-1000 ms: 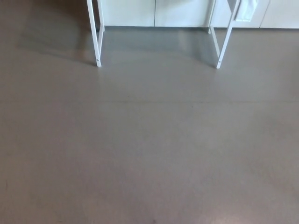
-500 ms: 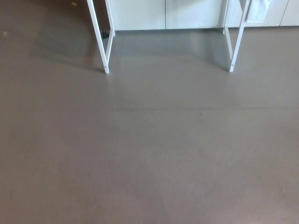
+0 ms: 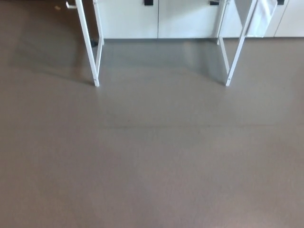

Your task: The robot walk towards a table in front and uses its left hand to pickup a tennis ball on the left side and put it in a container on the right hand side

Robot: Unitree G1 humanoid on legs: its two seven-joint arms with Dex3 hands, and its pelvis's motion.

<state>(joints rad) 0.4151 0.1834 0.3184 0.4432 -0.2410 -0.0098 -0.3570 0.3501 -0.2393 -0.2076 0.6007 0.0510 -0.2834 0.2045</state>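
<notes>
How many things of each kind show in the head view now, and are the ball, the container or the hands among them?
White table leg frames: 2
Dark cabinet handles: 3
Hanging white cloth: 1
Tennis balls: 0
Containers: 0
Robot hands: 0
Total: 6

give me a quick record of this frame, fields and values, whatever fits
floor: bare grey-brown floor fills most of the view
table: only its white legs at left and at right; top out of frame
behind: white cabinets with dark handles
hanging: white cloth by the right legs
tennis ball: not in view
container: not in view
left hand: not in view
right hand: not in view
</notes>
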